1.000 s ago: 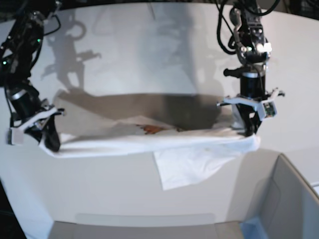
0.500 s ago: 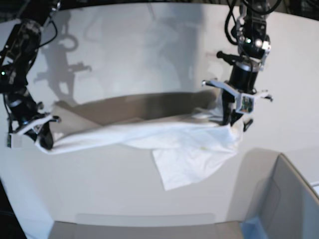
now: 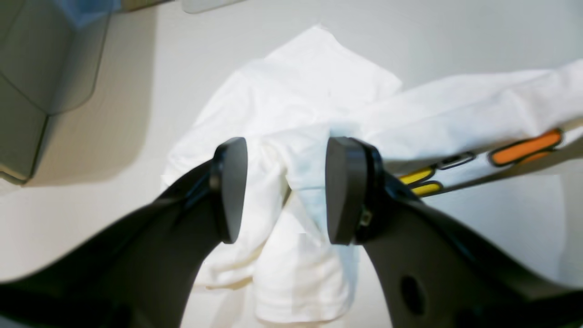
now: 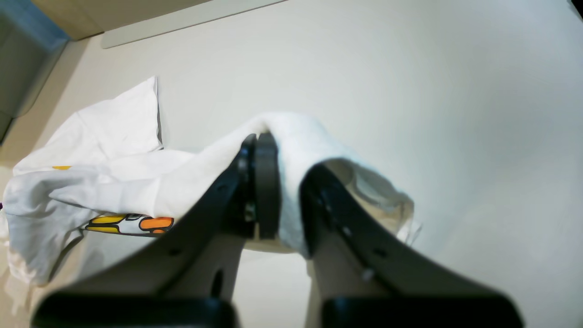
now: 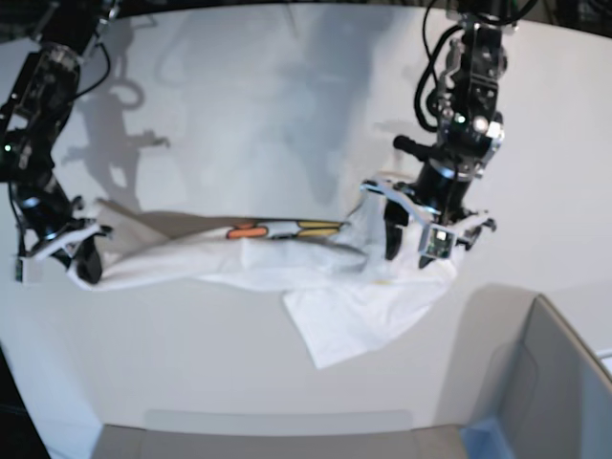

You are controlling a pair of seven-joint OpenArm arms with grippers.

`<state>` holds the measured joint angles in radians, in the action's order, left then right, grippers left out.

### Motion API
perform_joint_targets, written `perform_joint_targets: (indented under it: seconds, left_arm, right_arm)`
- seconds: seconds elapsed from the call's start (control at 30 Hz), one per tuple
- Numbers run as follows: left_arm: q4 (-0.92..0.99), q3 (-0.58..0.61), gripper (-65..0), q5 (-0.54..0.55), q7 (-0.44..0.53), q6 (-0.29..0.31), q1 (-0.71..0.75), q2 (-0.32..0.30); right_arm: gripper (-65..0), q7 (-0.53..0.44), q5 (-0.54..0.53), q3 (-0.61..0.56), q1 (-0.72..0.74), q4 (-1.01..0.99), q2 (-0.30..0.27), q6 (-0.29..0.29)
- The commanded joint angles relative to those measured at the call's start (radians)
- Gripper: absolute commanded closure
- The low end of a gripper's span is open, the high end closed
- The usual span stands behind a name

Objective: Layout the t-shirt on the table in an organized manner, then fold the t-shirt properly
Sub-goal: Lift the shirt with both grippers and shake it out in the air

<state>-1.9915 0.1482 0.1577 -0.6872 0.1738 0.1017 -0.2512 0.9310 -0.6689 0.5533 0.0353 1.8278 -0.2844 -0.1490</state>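
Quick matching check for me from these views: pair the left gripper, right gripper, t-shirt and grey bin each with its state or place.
Column one:
1. left gripper
2. right gripper
3. t-shirt
4. grey bin

Column two:
A. stands at the table's near corner, beside the shirt
B. jaws apart, cloth lying loose between them
C. bunched in a long band across the table, one sleeve spread flat
D. jaws pinched shut on a fold of cloth

Pairs: 1-B, 2-D, 3-C, 4-A
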Motion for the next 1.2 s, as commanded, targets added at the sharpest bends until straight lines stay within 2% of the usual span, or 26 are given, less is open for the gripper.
perform_joint_targets:
  seconds: [0.0, 0.2, 0.27, 0.33, 0.53, 0.6, 0.77, 0.9, 1.03, 1.1, 1.17]
  left_arm:
    - [-0.027, -0.026, -27.3, -0.008, 0.019, -0.007, 0.031, -0.007]
    - [-0.030, -0.011, -27.5, -0.008, 0.030, -0.007, 0.132, -0.006]
    - [-0.030, 0.023, -27.5, -0.008, 0.073, -0.009, 0.151, -0.006]
    - [-0.028, 0.047, -27.6, -0.008, 0.103, -0.047, 0.163, -0.006]
    - [0.061, 0.116, -30.3, -0.008, 0.103, -0.171, 0.155, -0.010]
    - [0.114, 0.138, -30.4, -0.008, 0.103, -0.191, 0.140, -0.013]
    - [0.237, 0.184, -30.4, -0.008, 0.106, -0.194, 0.072, -0.015]
    - [0.303, 0.176, -30.4, -0.008, 0.188, -0.196, 0.059, -0.012]
    - [0.374, 0.181, -30.1, -0.008, 0.205, -0.196, 0.030, -0.012]
    - [0.418, 0.181, -27.0, -0.008, 0.212, -0.196, 0.016, -0.009]
    - [0.443, 0.179, -19.6, -0.008, 0.212, -0.196, -0.004, -0.007]
  right_arm:
    - [0.0, -0.031, -0.012, 0.007, 0.015, 0.016, -0.014, 0.001]
    - [0.0, -0.031, -0.012, 0.006, 0.013, 0.016, -0.013, 0.001]
    - [0.0, -0.031, -0.012, 0.004, 0.013, 0.016, -0.011, 0.001]
    - [0.0, -0.025, -0.012, 0.004, 0.013, 0.016, -0.011, 0.001]
    - [0.0, 0.023, -0.012, 0.007, 0.013, 0.016, -0.011, 0.001]
    - [0.0, 0.023, -0.012, 0.009, 0.010, 0.016, -0.011, 0.001]
    - [0.0, 0.023, -0.012, 0.009, 0.002, 0.017, -0.011, 0.001]
    - [0.0, 0.023, -0.012, 0.009, 0.001, 0.017, -0.011, 0.001]
    - [0.0, 0.023, -0.012, 0.009, -0.001, 0.017, -0.011, 0.001]
    - [0.0, 0.023, -0.012, 0.009, -0.001, 0.017, -0.011, -0.001]
    - [0.0, 0.023, -0.012, 0.009, -0.001, 0.017, -0.011, -0.001]
